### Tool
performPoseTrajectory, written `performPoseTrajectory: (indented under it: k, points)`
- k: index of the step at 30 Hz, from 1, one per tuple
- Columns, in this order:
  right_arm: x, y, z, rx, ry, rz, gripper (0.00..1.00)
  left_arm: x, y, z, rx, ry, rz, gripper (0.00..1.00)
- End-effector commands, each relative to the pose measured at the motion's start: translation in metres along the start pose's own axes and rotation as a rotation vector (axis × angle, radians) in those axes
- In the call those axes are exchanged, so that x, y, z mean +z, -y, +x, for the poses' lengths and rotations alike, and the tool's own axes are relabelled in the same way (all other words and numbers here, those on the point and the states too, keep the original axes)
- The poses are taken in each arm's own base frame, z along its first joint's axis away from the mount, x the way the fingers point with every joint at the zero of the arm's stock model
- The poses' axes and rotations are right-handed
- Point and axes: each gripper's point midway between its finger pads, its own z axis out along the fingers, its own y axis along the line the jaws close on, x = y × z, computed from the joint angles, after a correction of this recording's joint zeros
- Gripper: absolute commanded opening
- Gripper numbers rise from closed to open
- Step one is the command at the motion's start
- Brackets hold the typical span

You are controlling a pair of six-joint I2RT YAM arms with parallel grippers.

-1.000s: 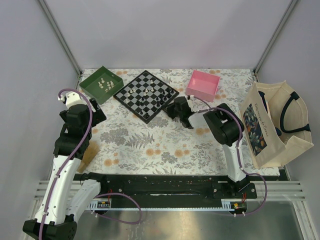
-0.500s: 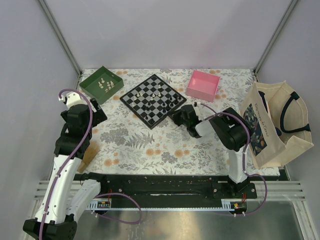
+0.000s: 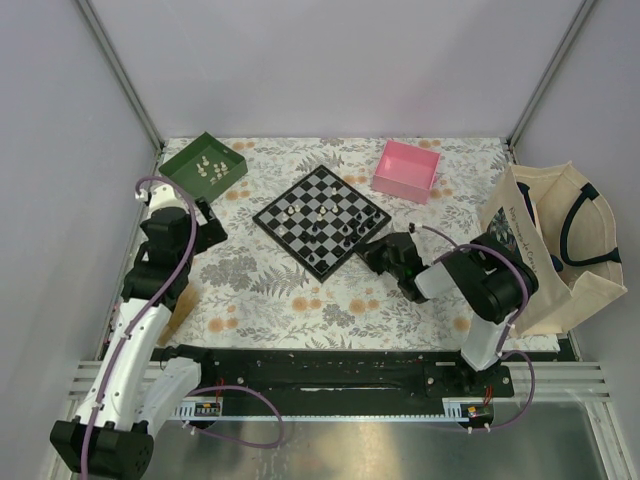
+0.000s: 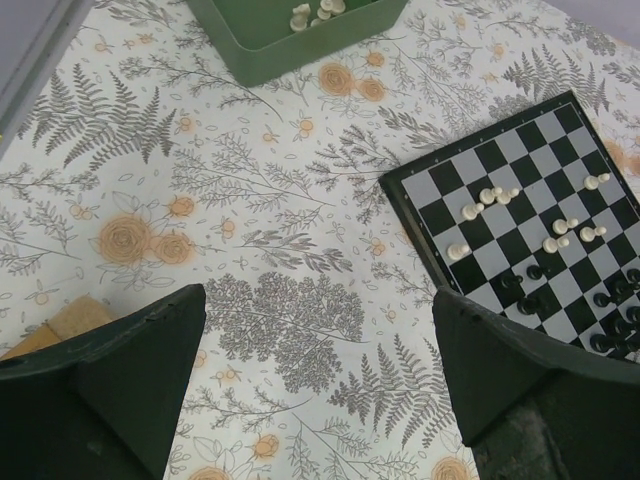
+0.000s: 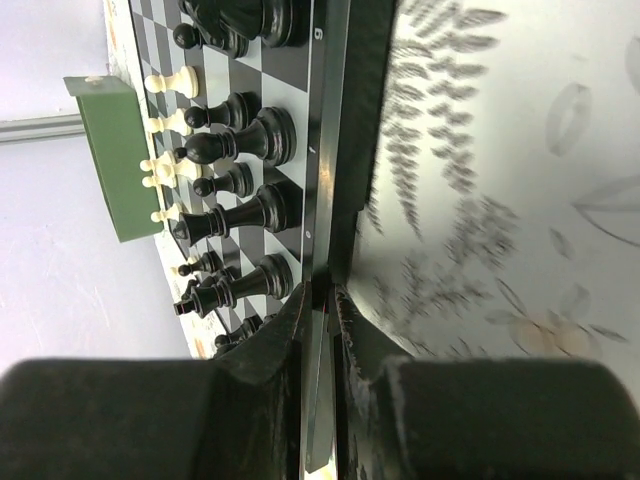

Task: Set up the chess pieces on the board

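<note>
Pinching the rim of the board (image 5: 318,150), the right gripper (image 5: 320,295) is clamped there, while the left gripper (image 4: 318,330) is spread wide, empty.

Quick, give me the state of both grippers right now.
Left gripper: open, holding nothing.
Right gripper: closed, pinching the edge of the chessboard.

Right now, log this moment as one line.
left hand: open, empty | right hand: shut on board edge | pieces: mixed on board, some white in green tray
</note>
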Motion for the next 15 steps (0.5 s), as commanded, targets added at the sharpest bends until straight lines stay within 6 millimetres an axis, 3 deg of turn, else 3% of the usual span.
performPoseTrajectory:
  k: [1, 9, 11, 13, 15]
  points:
    - [-0.024, 0.022, -0.003, -0.029, -0.007, -0.002, 0.03, 0.012, 0.020, -0.008, -0.025, 0.040, 0.090, 0.99]
    - [-0.061, 0.050, -0.020, 0.006, 0.019, -0.009, 0.04, 0.051, 0.045, 0.009, 0.046, -0.023, 0.179, 0.99]
    - [-0.068, 0.053, -0.020, -0.008, 0.001, -0.015, 0.07, 0.065, 0.057, 0.015, 0.063, -0.041, 0.234, 0.99]
    - [-0.071, 0.053, -0.021, -0.030, -0.006, -0.023, 0.19, 0.080, 0.076, 0.022, 0.082, -0.071, 0.314, 0.99]
    - [-0.074, 0.056, -0.022, -0.038, -0.013, -0.014, 0.22, 0.097, 0.092, 0.034, 0.108, -0.150, 0.376, 0.99]
